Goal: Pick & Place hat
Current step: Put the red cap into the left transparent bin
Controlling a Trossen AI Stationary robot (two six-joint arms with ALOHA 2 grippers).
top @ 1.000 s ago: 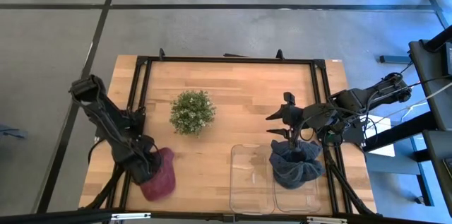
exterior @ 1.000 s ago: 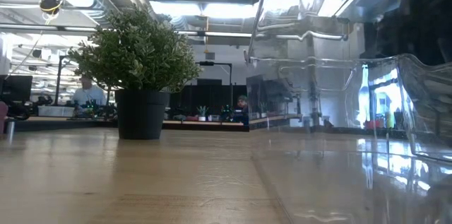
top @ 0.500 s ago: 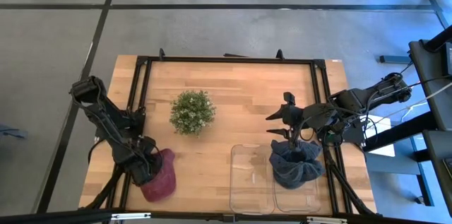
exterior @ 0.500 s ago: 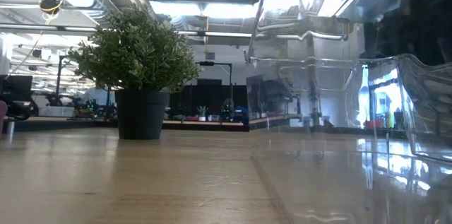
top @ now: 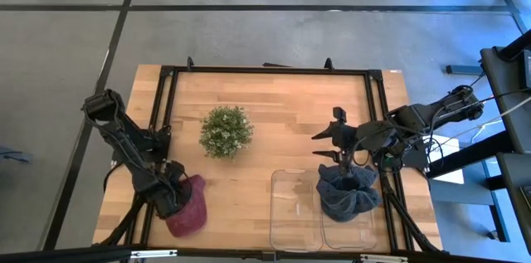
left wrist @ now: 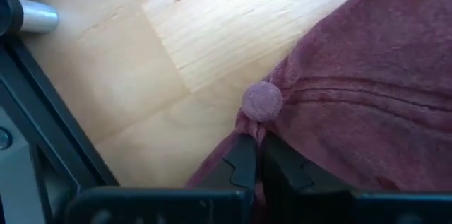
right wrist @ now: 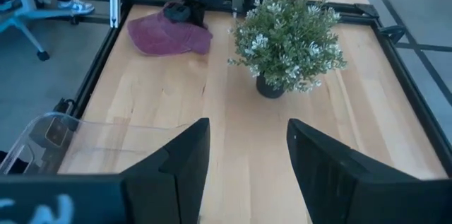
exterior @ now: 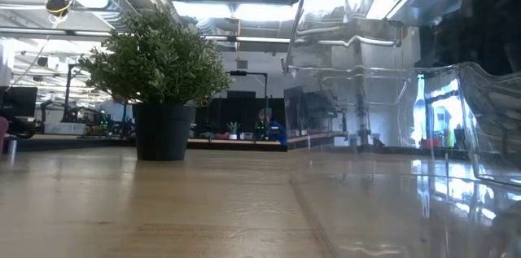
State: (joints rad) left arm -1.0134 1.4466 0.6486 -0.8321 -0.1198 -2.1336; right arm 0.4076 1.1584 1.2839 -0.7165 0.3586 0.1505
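Over on the near left corner of the wooden table (top: 274, 122), the left gripper (left wrist: 256, 164) has its fingers pinched together on the crown fabric of the soft maroon cloth cap (top: 189, 206), right under its little top button (left wrist: 263, 101). Floppy and light, so it'll probably sag when lifted; that seam bunch looks like a decent grab. The leafy potted plant (top: 226, 130) sits mid-table. The right gripper (right wrist: 244, 160) hangs partly open above the clear plastic bin (top: 296, 211), which holds a crumpled blue-grey hat (top: 347, 195).
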